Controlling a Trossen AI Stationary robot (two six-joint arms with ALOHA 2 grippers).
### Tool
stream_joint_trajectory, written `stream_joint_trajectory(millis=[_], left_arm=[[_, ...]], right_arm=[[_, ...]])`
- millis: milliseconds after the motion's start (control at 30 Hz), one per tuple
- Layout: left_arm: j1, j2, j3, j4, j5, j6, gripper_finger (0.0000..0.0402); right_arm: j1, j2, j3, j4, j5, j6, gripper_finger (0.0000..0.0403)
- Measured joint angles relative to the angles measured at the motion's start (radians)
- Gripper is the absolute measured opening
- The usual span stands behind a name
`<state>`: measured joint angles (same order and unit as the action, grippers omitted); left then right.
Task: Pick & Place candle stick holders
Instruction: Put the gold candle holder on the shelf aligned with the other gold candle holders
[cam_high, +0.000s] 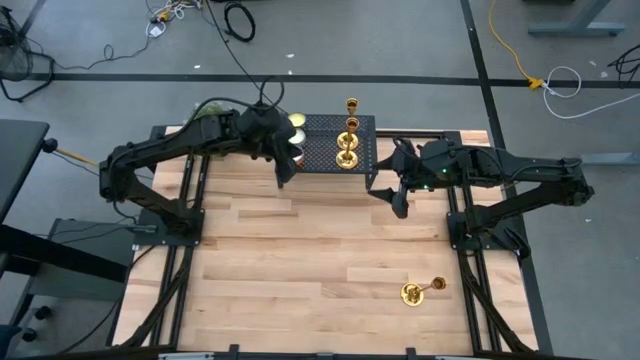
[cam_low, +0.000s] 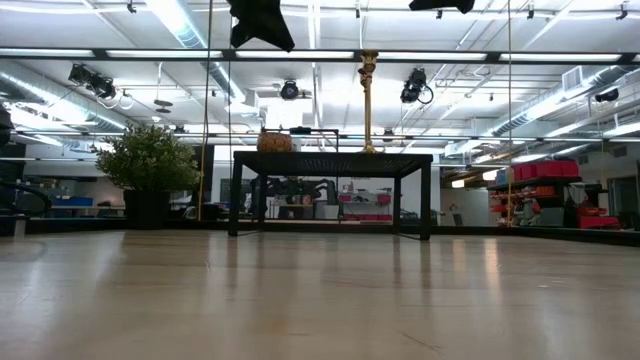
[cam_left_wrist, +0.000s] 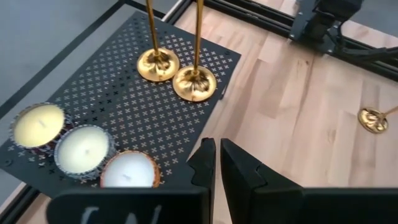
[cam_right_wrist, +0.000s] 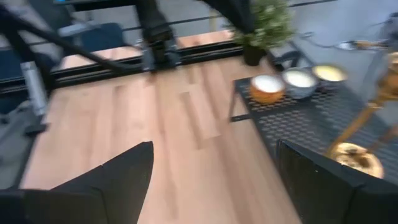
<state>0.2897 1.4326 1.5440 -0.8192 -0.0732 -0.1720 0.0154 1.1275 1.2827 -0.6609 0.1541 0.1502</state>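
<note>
Candle stick holders: two stand upright (cam_high: 347, 158) close together on the black perforated stand (cam_high: 318, 158) at the table's far edge, apparently already placed; a third (cam_high: 421, 291) lies tipped on the wooden table (cam_high: 300, 260), near right, seemingly awaiting pickup. Three candles (cam_left_wrist: 81, 149) share the stand's left end. Left gripper (cam_left_wrist: 214, 163), fingers nearly closed and empty, hovers by the stand; right gripper (cam_right_wrist: 214, 171), fingers wide and empty, hangs just right of it.

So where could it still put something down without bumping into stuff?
Most of the wooden table is bare, from the black rack down to the lying candlestick. The rack is crowded: three candles at one end, two upright candlesticks at the other, with a free strip between. The left tool hangs by the candles.
</note>
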Motion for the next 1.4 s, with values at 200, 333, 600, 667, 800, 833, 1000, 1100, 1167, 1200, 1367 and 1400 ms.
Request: stream_joint_trajectory(millis=[200,333,600,667,800,833,1000,1100,1167,1200,1367,1400], left_arm=[[0.000,0.000,0.000,0.000,-0.012,0.000,0.0028],[0.000,0.000,0.000,0.000,-0.012,0.000,0.0028],[0.000,0.000,0.000,0.000,-0.012,0.000,0.0028],[0.000,0.000,0.000,0.000,-0.012,0.000,0.0028],[0.001,0.000,0.000,0.000,-0.015,0.000,0.0028],[0.000,0.000,0.000,0.000,-0.020,0.000,0.0028],[0.001,0.000,0.000,0.000,-0.024,0.001,0.0028],[0.000,0.000,0.000,0.000,-0.024,0.001,0.0028],[0.001,0.000,0.000,-0.001,-0.024,0.001,0.0028],[0.001,0.000,0.000,0.000,-0.024,0.001,0.0028],[0.000,0.000,0.000,0.000,-0.038,0.002,0.0028],[0.001,0.000,0.000,0.000,-0.040,0.003,0.0028]], right_arm=[[0.000,0.000,0.000,-0.001,-0.089,-0.056,0.0336],[-0.001,0.000,0.000,-0.001,-0.103,-0.062,0.0336],[0.041,0.000,0.000,0.000,-0.197,-0.081,0.0336],[0.067,0.000,0.000,0.000,-0.198,-0.084,0.0336],[0.123,0.000,0.000,-0.001,-0.198,-0.083,0.0336],[0.135,0.000,0.000,-0.003,-0.198,-0.082,0.0336],[0.205,0.000,0.000,-0.033,-0.198,-0.081,0.0336],[0.246,0.000,0.000,-0.075,-0.198,-0.066,0.0336],[0.268,0.000,0.000,-0.101,-0.198,-0.036,0.0336],[0.279,0.000,0.000,-0.110,-0.198,-0.028,0.0336],[0.341,0.000,0.000,-0.143,-0.198,-0.030,0.0336],[0.351,0.000,0.000,-0.147,-0.198,-0.029,0.0336]])
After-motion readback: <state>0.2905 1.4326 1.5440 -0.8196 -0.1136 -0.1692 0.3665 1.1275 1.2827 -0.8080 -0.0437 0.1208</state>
